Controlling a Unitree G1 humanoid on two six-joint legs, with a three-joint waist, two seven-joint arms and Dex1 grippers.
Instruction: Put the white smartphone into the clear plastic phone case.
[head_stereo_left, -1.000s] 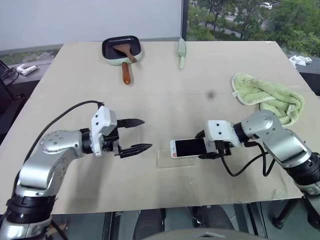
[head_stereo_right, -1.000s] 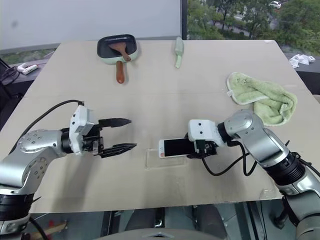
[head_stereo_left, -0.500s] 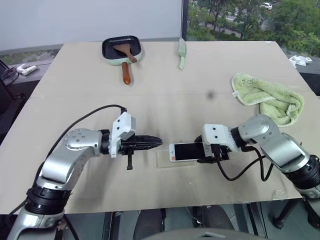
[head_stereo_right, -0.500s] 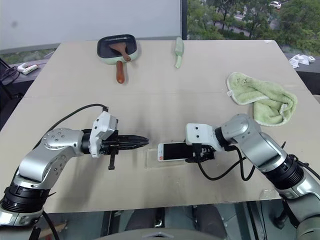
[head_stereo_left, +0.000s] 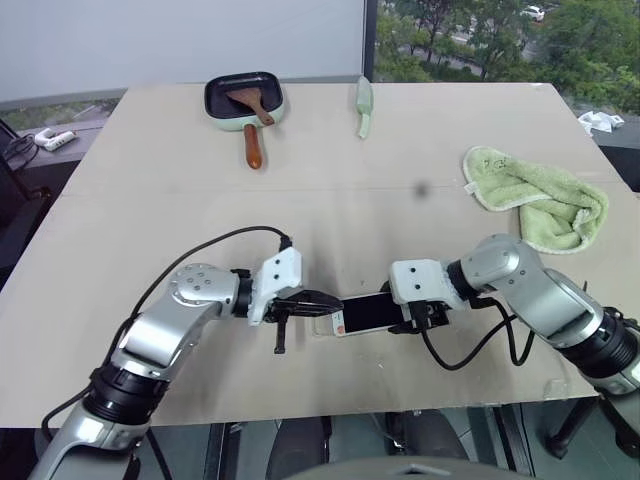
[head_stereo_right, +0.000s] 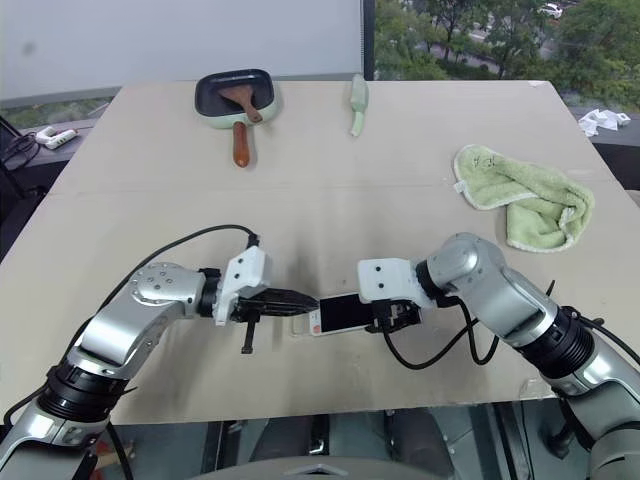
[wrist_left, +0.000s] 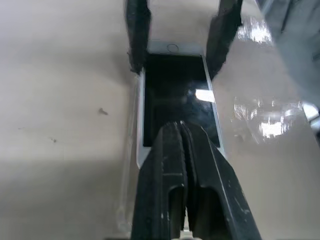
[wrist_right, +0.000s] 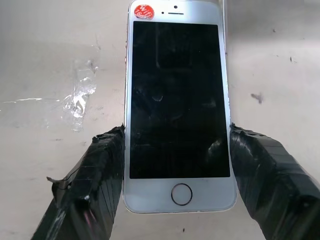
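Lately changed: left hand (head_stereo_left: 318, 298) went from wide open to clenched within the last second, and swung in toward the phone (head_stereo_left: 364, 313) from well out on the left side of the surface (head_stereo_left: 330, 200).
Also changed: right hand (head_stereo_left: 416, 316) carried the phone lower and a little leftward, so it came over the case (head_stereo_right: 301, 324) instead of hanging above and beside it.
Meaning for the task: judging by this, the insertion step was under way; the phone was lined up with the case but not visibly seated.
Left hand: fingers pressed together, gripping nothing; in its wrist view the tip lay over the phone's screen end, whether touching or just above I could not tell.
Likely purpose: a closed tip suits pushing the phone down into the case, or pinning the case.
Right hand: partly open, its two fingers (wrist_right: 92, 175) clamped on the phone's long edges near the home button.
Phone: screen up, near the middle of the front edge of the surface, between the two hands.
Case: flat on the surface under the phone's left end, only a faint glossy outline showing.
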